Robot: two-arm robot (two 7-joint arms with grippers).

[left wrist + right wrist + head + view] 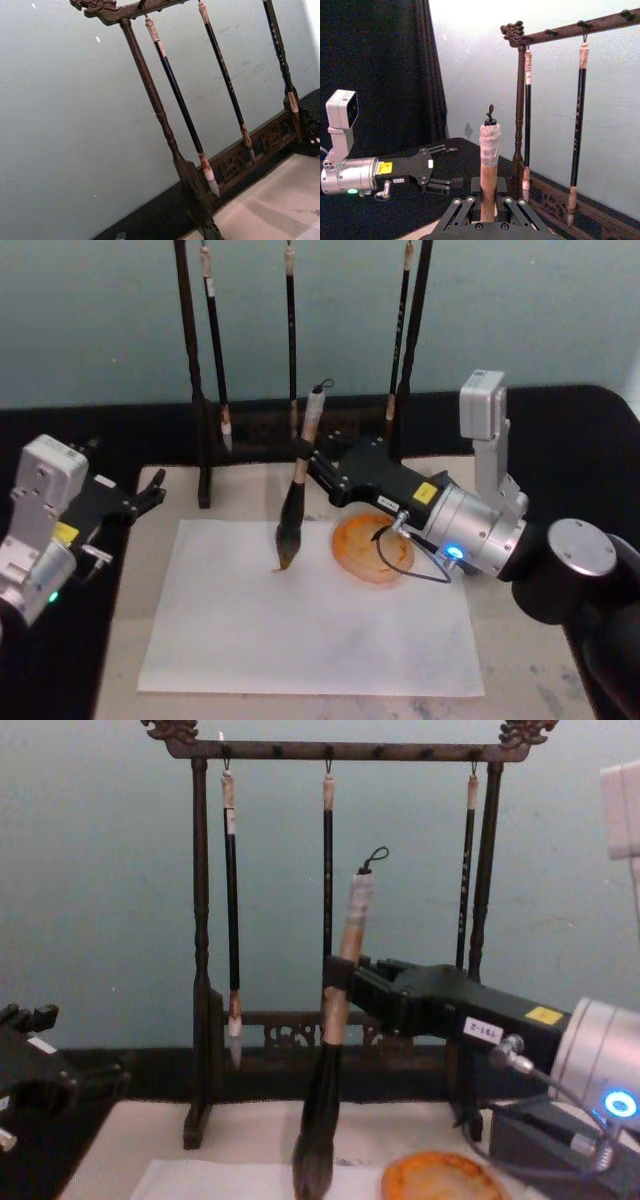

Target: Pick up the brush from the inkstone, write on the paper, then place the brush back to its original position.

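The right gripper (305, 455), pinching the brush (295, 505) over the paper (300, 640), is needing light, even tip pressure, while the left gripper (150, 490) is idling spread beside the paper.

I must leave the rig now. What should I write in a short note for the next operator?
Right gripper: shut on the brush, held near upright, tip down at the paper, left of the inkstone.
Left gripper: open, idle at far left, off the paper.
Done: brush picked up.
Left: no strokes visible on the paper yet; write, then return the brush to the inkstone.
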